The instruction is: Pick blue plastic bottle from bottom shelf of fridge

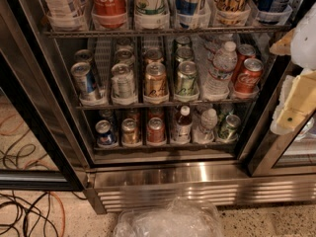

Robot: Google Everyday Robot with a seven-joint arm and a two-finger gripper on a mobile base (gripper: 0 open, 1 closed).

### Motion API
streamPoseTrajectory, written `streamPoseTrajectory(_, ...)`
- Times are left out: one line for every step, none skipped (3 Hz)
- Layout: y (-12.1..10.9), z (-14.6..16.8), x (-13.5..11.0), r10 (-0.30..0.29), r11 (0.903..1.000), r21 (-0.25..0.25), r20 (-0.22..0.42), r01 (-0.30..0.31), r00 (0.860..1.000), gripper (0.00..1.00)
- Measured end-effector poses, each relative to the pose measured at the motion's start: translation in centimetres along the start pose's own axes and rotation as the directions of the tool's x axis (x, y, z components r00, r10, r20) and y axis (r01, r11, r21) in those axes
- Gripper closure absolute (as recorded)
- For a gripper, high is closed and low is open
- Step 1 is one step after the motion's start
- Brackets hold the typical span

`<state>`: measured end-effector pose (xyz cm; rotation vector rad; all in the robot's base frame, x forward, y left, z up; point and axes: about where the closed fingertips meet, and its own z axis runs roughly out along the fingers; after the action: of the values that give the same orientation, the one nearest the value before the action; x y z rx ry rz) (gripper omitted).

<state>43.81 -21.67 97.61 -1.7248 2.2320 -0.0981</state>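
Claw (295, 100) (open) hangs right of the fridge (197, 179); bottom shelf (168, 145) front row: four cans (155, 130), one blue plastic bottle (183, 124), one water bottle (207, 123).

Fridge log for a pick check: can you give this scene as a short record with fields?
fridge: door open, well stocked
target: blue plastic bottle, white cap, upright on bottom shelf
left of it: red can
right of it: clear water bottle
claw: right edge of view, outside the fridge, apart from the bottle
floor: cables at left
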Motion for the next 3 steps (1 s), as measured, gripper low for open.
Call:
streamPoseTrajectory(0.0, 0.0, 0.0, 0.0, 1.0, 0.002, 0.002, 0.0, 1.0, 0.0)
streamPoseTrajectory(0.2, 0.4, -0.4, -0.011, 0.9999, -0.002, 0.062, 0.011, 0.998, 0.0)
streamPoseTrajectory(1.4, 1.8, -1.3, -0.036, 0.9993, 0.003, 0.184, 0.036, 0.982, 0.0)
